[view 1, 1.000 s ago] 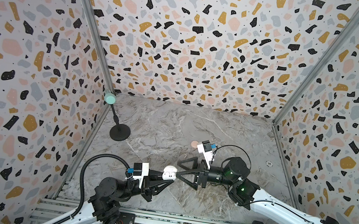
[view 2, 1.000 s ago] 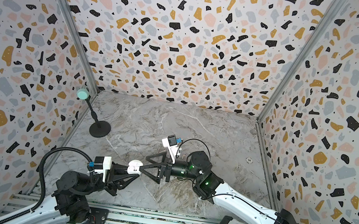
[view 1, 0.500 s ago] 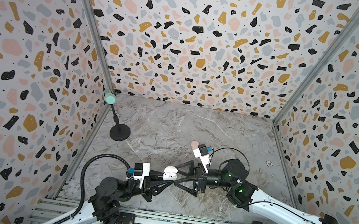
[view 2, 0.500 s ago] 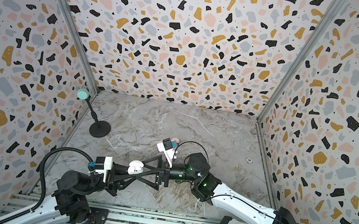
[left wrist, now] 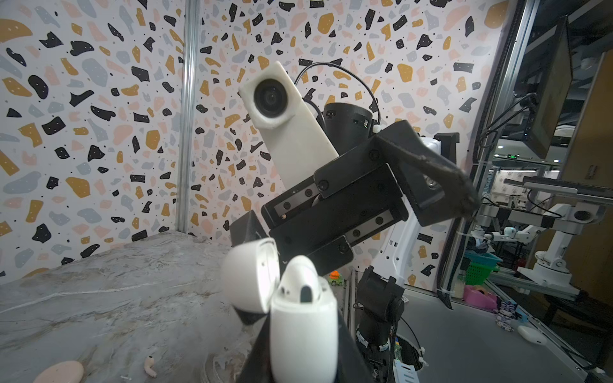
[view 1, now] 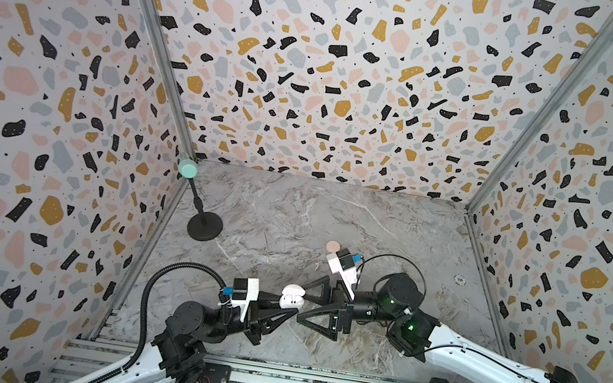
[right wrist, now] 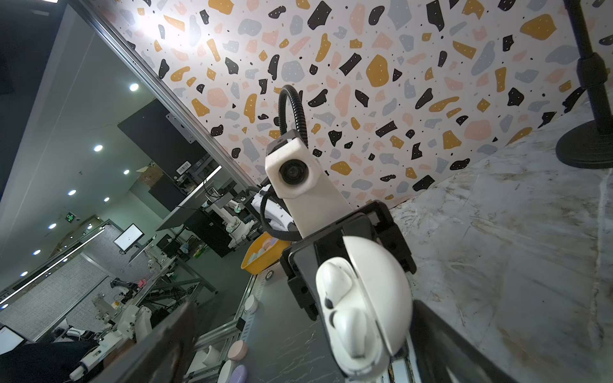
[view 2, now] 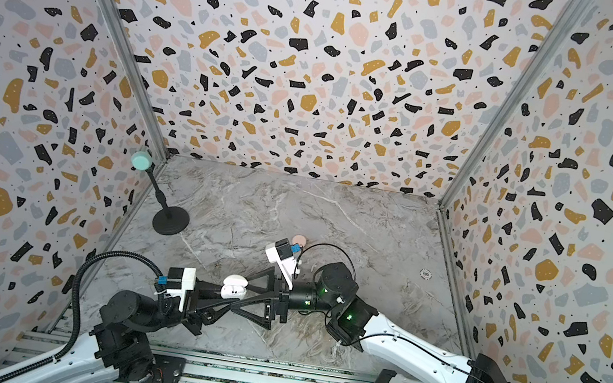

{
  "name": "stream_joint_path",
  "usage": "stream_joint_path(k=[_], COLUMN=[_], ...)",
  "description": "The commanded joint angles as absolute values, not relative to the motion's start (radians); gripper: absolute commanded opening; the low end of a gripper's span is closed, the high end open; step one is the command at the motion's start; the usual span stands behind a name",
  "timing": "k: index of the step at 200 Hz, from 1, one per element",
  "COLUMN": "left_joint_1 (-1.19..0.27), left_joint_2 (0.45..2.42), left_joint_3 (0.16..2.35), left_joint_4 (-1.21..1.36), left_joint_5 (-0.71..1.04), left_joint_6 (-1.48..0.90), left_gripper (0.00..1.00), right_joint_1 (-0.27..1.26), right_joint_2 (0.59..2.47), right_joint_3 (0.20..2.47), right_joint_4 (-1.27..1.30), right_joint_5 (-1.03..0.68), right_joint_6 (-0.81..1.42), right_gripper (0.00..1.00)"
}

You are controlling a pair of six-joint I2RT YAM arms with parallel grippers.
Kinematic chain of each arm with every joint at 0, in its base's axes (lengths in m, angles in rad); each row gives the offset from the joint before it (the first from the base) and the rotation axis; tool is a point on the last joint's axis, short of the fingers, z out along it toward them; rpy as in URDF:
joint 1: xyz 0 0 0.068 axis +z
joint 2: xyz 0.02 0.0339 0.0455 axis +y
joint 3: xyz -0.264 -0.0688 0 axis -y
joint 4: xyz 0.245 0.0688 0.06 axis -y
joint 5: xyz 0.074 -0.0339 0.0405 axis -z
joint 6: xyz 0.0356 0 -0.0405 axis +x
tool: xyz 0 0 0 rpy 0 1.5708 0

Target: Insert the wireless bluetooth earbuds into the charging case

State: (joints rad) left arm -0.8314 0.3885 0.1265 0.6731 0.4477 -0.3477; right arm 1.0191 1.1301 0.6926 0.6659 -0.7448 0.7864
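Left gripper [view 1: 287,308] is clamped on the white case [view 1: 292,296], held above the table [view 1: 292,215] by the front rail [view 1: 308,370]. In both top views the right gripper [view 1: 302,302] is spread wide around it.

Left wrist: lid [left wrist: 252,275] hinged open, a white earbud [left wrist: 300,287] seated, pink earbud [left wrist: 150,366] lying on the table.

Right wrist: two white earbuds look seated. Probably closing next, so push the lid squarely and gently. There's open table behind.

Both top views are bright, even and sharp, bowing toward 3 and 9 o'clock; wrist views show the charging case [left wrist: 303,331] close up.
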Motion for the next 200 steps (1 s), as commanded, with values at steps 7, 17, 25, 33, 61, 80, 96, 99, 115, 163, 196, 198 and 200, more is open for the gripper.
stream_joint_path(k=[7,17,25,33,61,80,96,99,115,163,196,198,200], left_joint_1=[-0.828,-0.828,-0.829,-0.828,-0.829,-0.828,-0.828,-0.829,-0.827,-0.828,-0.828,-0.829,-0.828], left_joint_2=[0.388,0.388,0.388,0.388,0.390,0.391,0.393,0.393,0.393,0.395,0.398,0.399,0.398], left_joint_3=[0.143,0.144,0.144,0.145,0.146,0.147,0.148,0.147,0.149,0.153,0.158,0.158,0.158], left_joint_4=[0.702,0.701,0.698,0.695,0.687,0.687,0.684,0.684,0.681,0.660,0.650,0.649,0.648], left_joint_5=[0.456,0.453,0.453,0.451,0.445,0.444,0.440,0.440,0.440,0.428,0.420,0.418,0.416], left_joint_6=[-0.329,-0.329,-0.327,-0.326,-0.325,-0.326,-0.326,-0.325,-0.325,-0.317,-0.313,-0.313,-0.313], left_gripper=[0.00,0.00,0.00,0.00,0.00,0.00,0.00,0.00,0.00,0.00,0.00,0.00,0.00], right_joint_1=[1.025,1.025,1.025,1.025,1.026,1.030,1.031,1.031,1.032,1.056,1.073,1.072,1.072], right_joint_2=[1.089,1.084,1.081,1.077,1.072,1.068,1.065,1.062,1.056,1.036,0.978,0.972,0.969], right_joint_3=[0.721,0.721,0.721,0.722,0.723,0.724,0.725,0.726,0.727,0.740,0.769,0.770,0.772], right_joint_4=[0.693,0.690,0.688,0.686,0.685,0.684,0.683,0.683,0.679,0.671,0.559,0.547,0.539], right_joint_5=[-0.762,-0.762,-0.762,-0.760,-0.763,-0.766,-0.767,-0.767,-0.768,-0.776,-0.692,-0.679,-0.672], right_joint_6=[0.764,0.762,0.760,0.758,0.757,0.756,0.754,0.753,0.750,0.739,0.670,0.664,0.660], right_gripper=[1.00,1.00,1.00,1.00,1.00,1.00,1.00,1.00,1.00,1.00,1.00,1.00,1.00])
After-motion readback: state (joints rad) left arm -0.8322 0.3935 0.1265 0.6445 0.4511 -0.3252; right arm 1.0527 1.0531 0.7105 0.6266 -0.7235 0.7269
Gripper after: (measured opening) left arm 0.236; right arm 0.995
